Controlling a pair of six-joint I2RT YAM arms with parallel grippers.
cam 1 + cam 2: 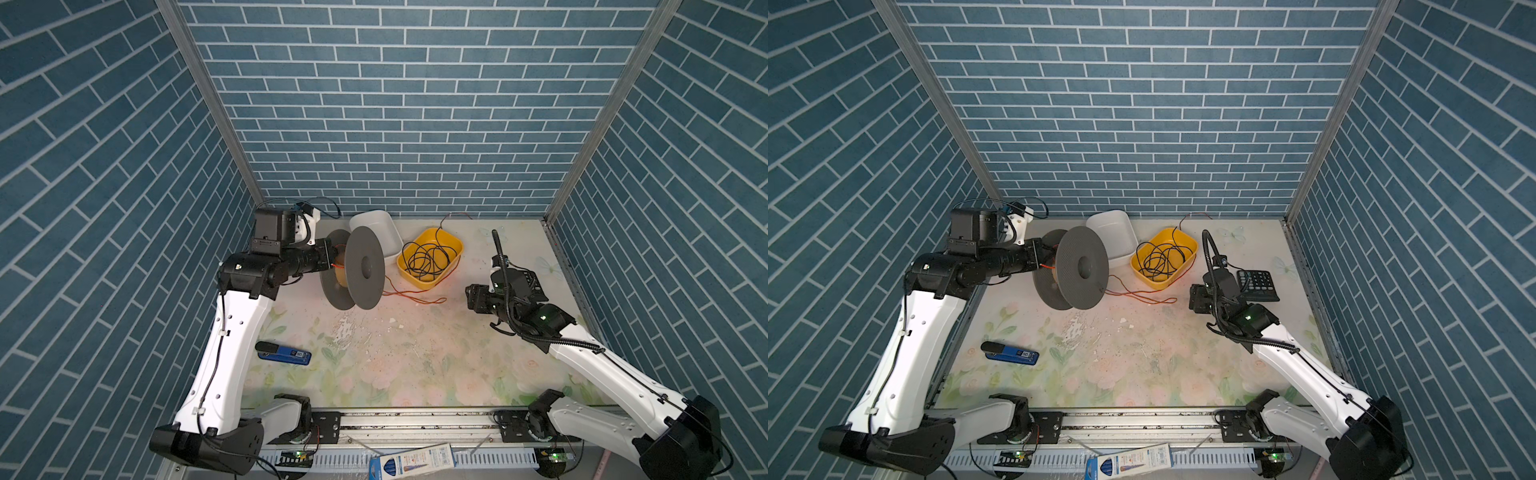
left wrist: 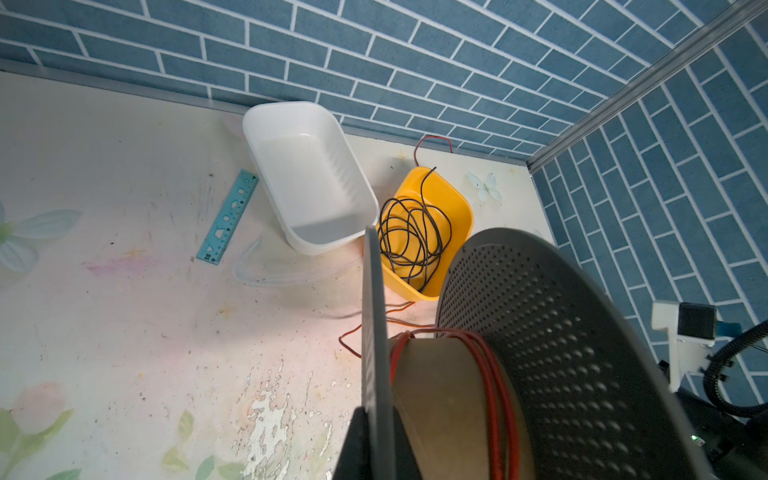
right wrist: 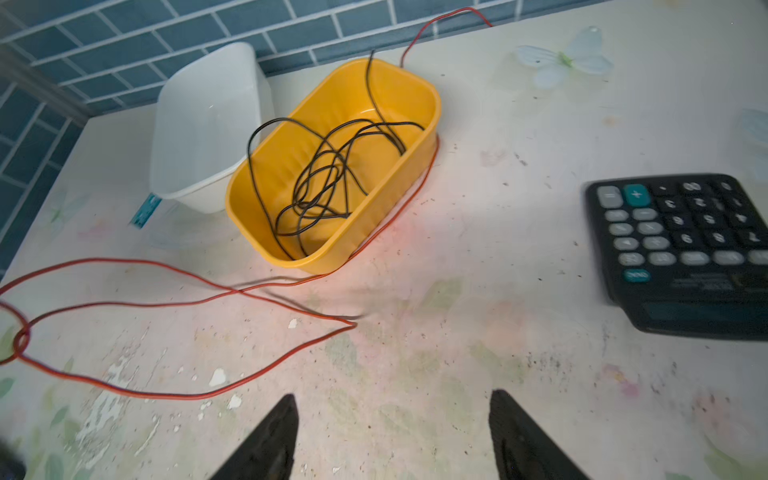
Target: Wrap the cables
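Top views first. In both, the left gripper point(image 1: 329, 261) is clamped tight on the rear flange of a grey spool point(image 1: 365, 268), holding it up off the table point(image 1: 415, 357) with the axle roughly level. The cables point(image 1: 409, 296) are really just one thin orange-red wire. It drops off the spool's hub, lies in a couple of loose loops just in front of the yellow tub point(image 1: 419, 283), then runs round the tub's side to the back wall. The right gripper point(image 1: 471, 296) hangs near the loops' far bend, not touching.

Left wrist view: only a few red turns point(image 2: 494, 374) sit on the cardboard hub, so most of the winding looks undone to me.

Right wrist view: the jaws are wide apart with nothing between them, just bare table below. The nearest bend of the wire point(image 3: 332, 328) lies a little ahead. The black wire point(image 3: 324, 183) in the tub isn't ours, and a calculator point(image 3: 681, 249) sits off to the side.

Handling guess: the wire is light, floppy and a bit springy, and smooth enough to slide through the pads. It lies flat, so it'll be fiddly to pinch. I'd grab that near bend on open table. Further on it hugs the tub, and tugging there could drag the tub along.
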